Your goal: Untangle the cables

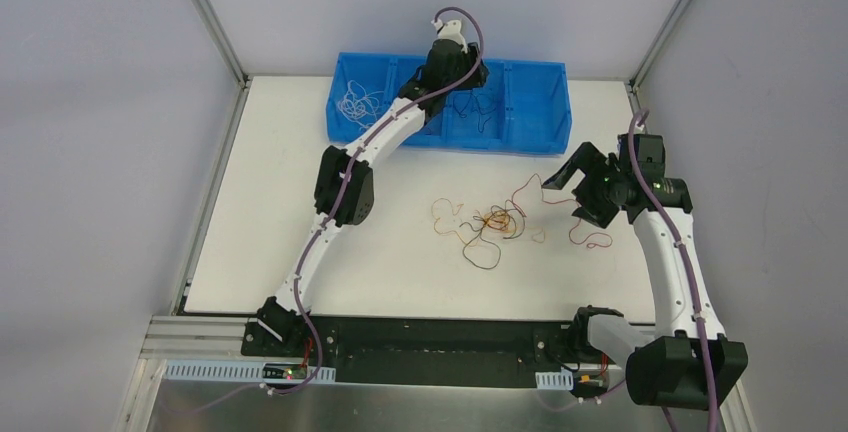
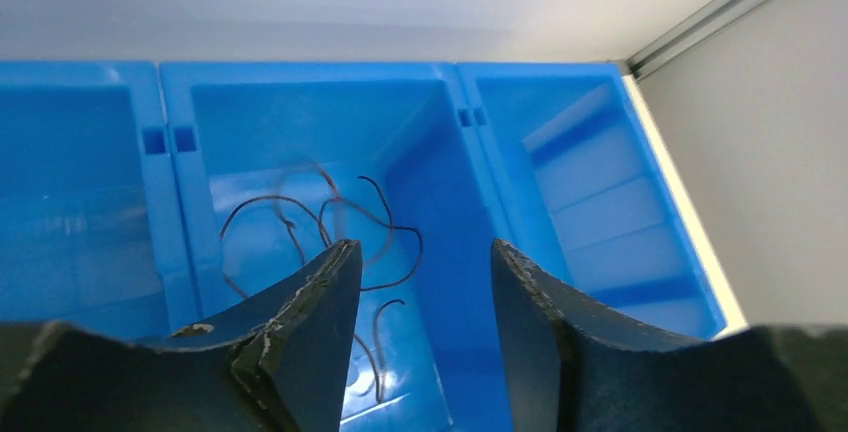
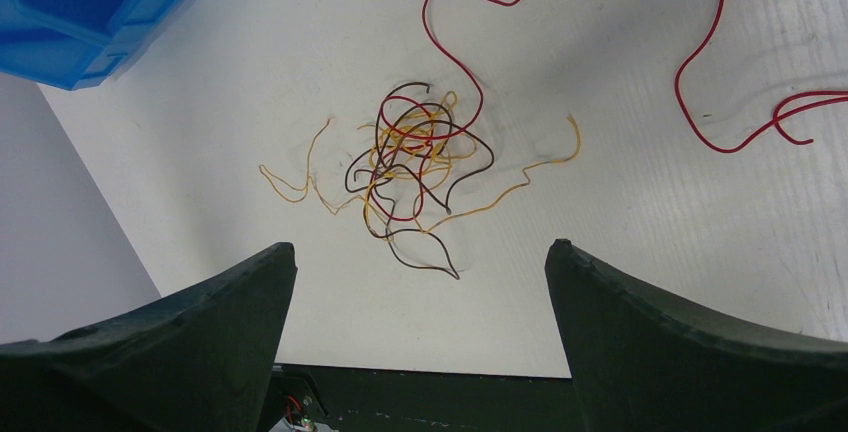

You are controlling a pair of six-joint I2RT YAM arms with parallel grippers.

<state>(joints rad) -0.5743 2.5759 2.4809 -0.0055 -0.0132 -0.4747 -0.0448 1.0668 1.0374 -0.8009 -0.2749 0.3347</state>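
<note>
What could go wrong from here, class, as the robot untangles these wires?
1. The tangle mixes red, orange and dark strands; the open right end effector could pinch several and drag the whole clump.
2. The loose red wire beside it may get caught up in it.
3. The open left end effector hangs over black wires in the blue bin and might hook them out.
</note>
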